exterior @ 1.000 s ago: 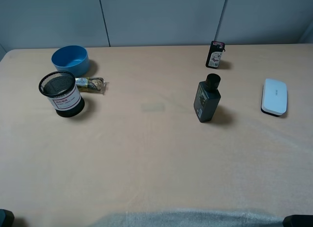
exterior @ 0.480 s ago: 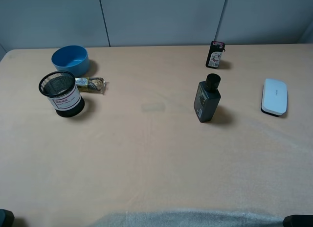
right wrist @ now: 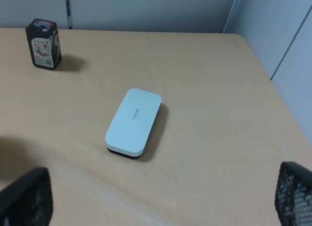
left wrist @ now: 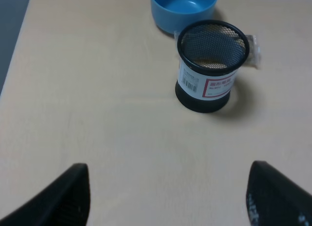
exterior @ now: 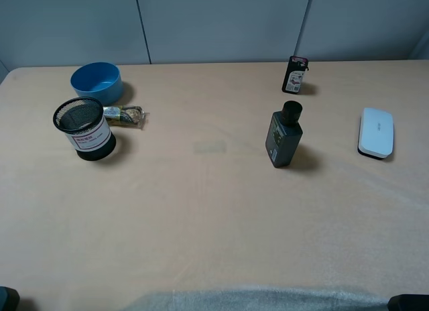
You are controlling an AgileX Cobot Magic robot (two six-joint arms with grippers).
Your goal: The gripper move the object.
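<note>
The black wire-mesh pen cup (exterior: 84,129) with a white label band stands upright at the table's left side, just in front of a blue bowl (exterior: 97,82). In the left wrist view the cup (left wrist: 209,65) stands ahead of my left gripper (left wrist: 168,187), well apart from it. That gripper is open and empty, its two dark fingers (left wrist: 63,197) wide apart. My right gripper (right wrist: 158,197) is also open and empty, facing a white case (right wrist: 134,121). In the high view only dark arm parts show at the bottom corners.
A snack wrapper (exterior: 125,114) lies right behind the cup, next to the bowl. A dark bottle (exterior: 283,135) stands right of centre, a small black box (exterior: 295,75) behind it, and the white case (exterior: 375,132) lies at the far right.
</note>
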